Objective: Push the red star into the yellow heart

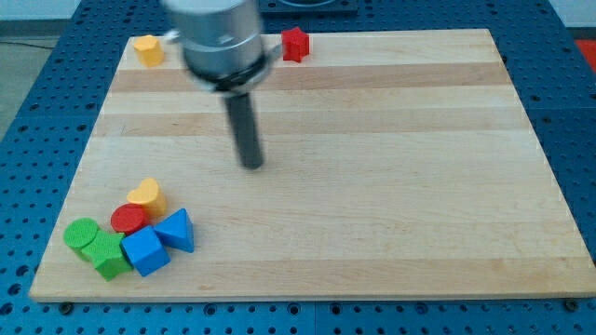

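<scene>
Wooden board (391,186), my tip (252,166) on bare wood in the middle, holding nothing, red star (295,44) far away at the far edge, yellow heart (147,195) near left, touching a red round block (128,220), blue blocks (158,242) and green blocks (96,247) bunched beside it

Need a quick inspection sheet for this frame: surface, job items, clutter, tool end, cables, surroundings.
Surface: wooden board, pale planks, flat.
Job's things: red star at the view's top edge; yellow heart at the lower left, touching the red cylinder. They lie far apart.
Clutter: yellow block at the top left; by the heart, blue triangle, blue cube, two green blocks.
Grippers: none; my tip sits mid-board, below and left of the star, touching no block.
Cables: a thin dark one at the upper left, beyond the blue base.
Surroundings: blue perforated base around the board.
</scene>
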